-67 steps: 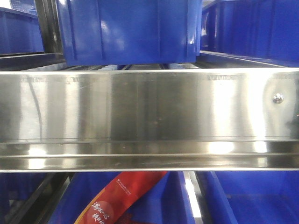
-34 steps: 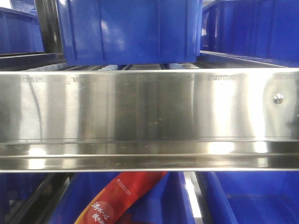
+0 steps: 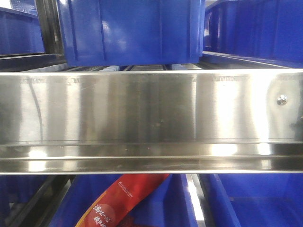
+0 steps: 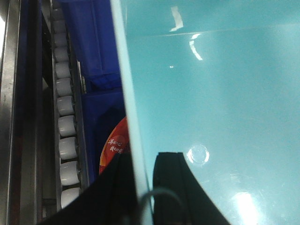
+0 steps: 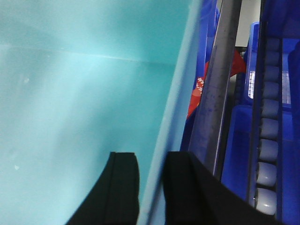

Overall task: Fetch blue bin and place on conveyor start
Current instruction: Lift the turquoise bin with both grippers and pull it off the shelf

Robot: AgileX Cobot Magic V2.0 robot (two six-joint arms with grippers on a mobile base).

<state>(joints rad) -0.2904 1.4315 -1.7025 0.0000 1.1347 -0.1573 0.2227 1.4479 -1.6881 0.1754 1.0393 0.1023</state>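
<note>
Front view: the steel rail (image 3: 151,118) sits unchanged, so I judge the blue bin (image 4: 225,93) has not travelled. Left gripper (image 4: 144,161) and right gripper (image 5: 152,157) each clamp its wall.

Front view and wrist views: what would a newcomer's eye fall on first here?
In the front view, a shiny stainless steel rail crosses the whole picture, with a dark blue bin above it and a red packet below. In both wrist views the pale turquoise bin fills most of the frame, and the left gripper and right gripper each pinch one of its walls.
</note>
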